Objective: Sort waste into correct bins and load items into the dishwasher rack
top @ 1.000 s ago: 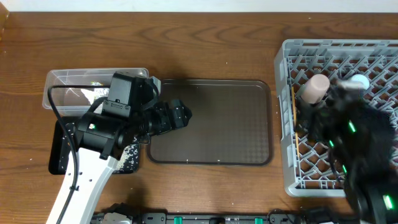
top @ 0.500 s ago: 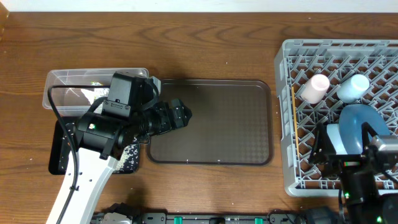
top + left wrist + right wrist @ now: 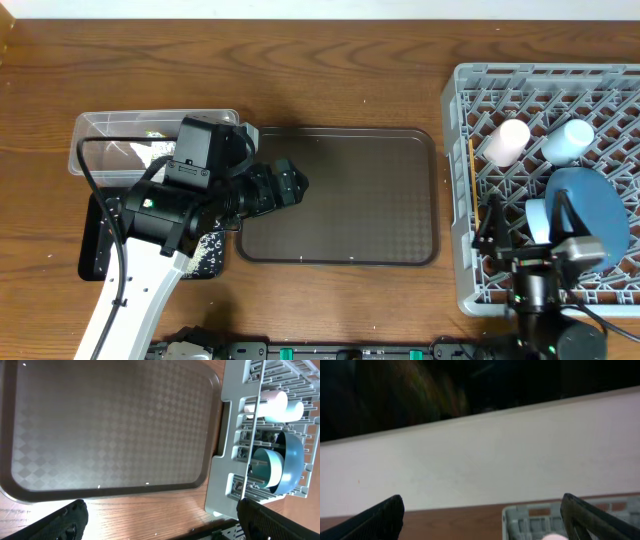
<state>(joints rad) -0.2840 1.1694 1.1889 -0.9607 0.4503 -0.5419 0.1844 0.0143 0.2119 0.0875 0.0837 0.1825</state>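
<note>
Wooden table (image 3: 330, 70): at its right a grey rack (image 3: 452, 180) holds a pink cup (image 3: 505, 141), a light-blue cup (image 3: 566, 141) and a blue bowl (image 3: 595, 205). Rice grains (image 3: 212, 250) speckle the black tray (image 3: 95, 250) beside the clear tub (image 3: 100, 135). The left gripper (image 3: 160, 517) and the right gripper (image 3: 482, 515) both gape wide, gripping nothing.

A dark brown serving tray (image 3: 340, 195) lies flat on the wooden table (image 3: 330, 70); beyond the tray stands a white wall (image 3: 480, 470).

You have a dark brown wood-grain table (image 3: 330, 70) before you, a plain white wall (image 3: 485, 465) behind its far edge, darkness above.
</note>
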